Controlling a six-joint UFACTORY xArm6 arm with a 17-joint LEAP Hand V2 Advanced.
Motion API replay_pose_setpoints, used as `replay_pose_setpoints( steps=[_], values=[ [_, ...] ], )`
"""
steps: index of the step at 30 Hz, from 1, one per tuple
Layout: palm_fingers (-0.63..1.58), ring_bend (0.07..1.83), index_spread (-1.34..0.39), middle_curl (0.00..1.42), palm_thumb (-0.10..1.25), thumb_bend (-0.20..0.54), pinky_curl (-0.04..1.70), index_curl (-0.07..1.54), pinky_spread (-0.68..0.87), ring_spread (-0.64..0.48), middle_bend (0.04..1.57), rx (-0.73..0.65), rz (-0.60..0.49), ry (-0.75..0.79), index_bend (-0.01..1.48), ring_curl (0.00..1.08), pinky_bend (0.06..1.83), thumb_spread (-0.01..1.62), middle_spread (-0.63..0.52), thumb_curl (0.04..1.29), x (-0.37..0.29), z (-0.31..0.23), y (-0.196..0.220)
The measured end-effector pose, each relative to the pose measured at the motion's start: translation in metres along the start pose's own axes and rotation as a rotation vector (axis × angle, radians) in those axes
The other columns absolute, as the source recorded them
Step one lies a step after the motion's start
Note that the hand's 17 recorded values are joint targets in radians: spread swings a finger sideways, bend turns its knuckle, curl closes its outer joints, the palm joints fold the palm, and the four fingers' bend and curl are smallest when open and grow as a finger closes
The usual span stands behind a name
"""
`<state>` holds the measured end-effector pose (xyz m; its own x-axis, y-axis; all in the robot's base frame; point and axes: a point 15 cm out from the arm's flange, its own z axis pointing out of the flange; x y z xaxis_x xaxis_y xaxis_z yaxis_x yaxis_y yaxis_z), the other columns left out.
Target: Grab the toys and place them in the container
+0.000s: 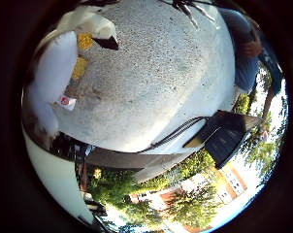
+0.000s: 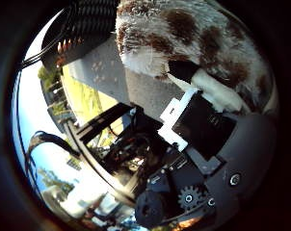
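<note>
Plush toy [image 2: 193,38], white with brown patches, pressed close against the palm and filling much of the thumb-side view; seen again in the little-finger-side view as a white furry mass with a small tag and a bit of yellow. Held by the hand [image 2: 203,125], fingers [image 2: 213,94] curled against the fur, one black-tipped and sunk a little into the pile. Lifted clear of the ground, hanging above pale speckled pavement [image 1: 161,73]. Judged light, soft and squashy, not fragile, fur slightly slippery; best taken around the thick of the body, not by tag or a limb, with enough squeeze to bite into the stuffing. Likely to sag or swing if gripped only at an edge. Container, a black slotted basket, visible at the top of the thumb-side view, but the remaining way to it cannot be judged. Outdoors, in bright sun: grey pavement below, a dark boxy object [image 1: 229,136] standing at its edge, grass and trees beyond, buildings [image 1: 204,189] with reddish roofs farther off. No desk anywhere. A person in blue [image 1: 246,58] at the pavement's far edge, not touching the toy.
</note>
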<state>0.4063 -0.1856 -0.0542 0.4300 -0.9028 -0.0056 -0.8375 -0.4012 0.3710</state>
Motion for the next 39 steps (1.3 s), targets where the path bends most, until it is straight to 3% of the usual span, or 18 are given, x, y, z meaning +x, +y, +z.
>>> replay_pose_setpoints(
  steps=[4, 9, 14, 20, 26, 29, 39],
  values=[
    [1.08, 1.27, -0.64, 0.84, 1.03, 0.01, 0.67, 0.15, 0.32, -0.05, 1.07, -0.003, 0.018, 0.016, 0.39, 0.75, 1.3, 1.04, -0.2, 0.54, -0.001, -0.037, 0.021],
    [1.01, 1.31, -0.78, 0.92, 1.03, -0.01, 0.76, 0.16, 0.26, -0.09, 1.13, -0.108, 0.013, 0.0, 0.54, 0.8, 1.37, 1.08, -0.21, 0.59, -0.024, -0.101, 0.06],
    [0.95, 1.34, -0.88, 0.98, 1.01, -0.017, 0.83, 0.18, 0.22, -0.11, 1.18, -0.038, -0.011, 0.021, 0.66, 0.83, 1.4, 1.1, -0.21, 0.63, -0.055, -0.189, 0.073],
    [0.91, 1.37, -0.97, 1.03, 0.99, -0.013, 0.87, 0.2, 0.19, -0.13, 1.2, -0.012, -0.093, -0.026, 0.75, 0.86, 1.46, 1.11, -0.22, 0.67, -0.124, -0.258, 0.093],
    [0.88, 1.4, -1.03, 1.06, 0.98, -0.015, 0.91, 0.23, 0.16, -0.13, 1.23, 0.11, -0.202, 0.01, 0.82, 0.88, 1.5, 1.11, -0.22, 0.7, -0.183, -0.326, 0.062],
    [0.86, 1.41, -1.05, 1.07, 0.97, -0.014, 0.92, 0.24, 0.15, -0.14, 1.24, 0.173, -0.205, -0.004, 0.84, 0.89, 1.52, 1.11, -0.22, 0.72, -0.208, -0.353, 0.042],
    [0.82, 1.45, -1.1, 1.09, 0.96, -0.015, 0.94, 0.31, 0.14, -0.15, 1.27, 0.213, -0.191, -0.04, 0.87, 0.91, 1.55, 1.12, -0.21, 0.76, -0.257, -0.368, -0.062]
  ],
)
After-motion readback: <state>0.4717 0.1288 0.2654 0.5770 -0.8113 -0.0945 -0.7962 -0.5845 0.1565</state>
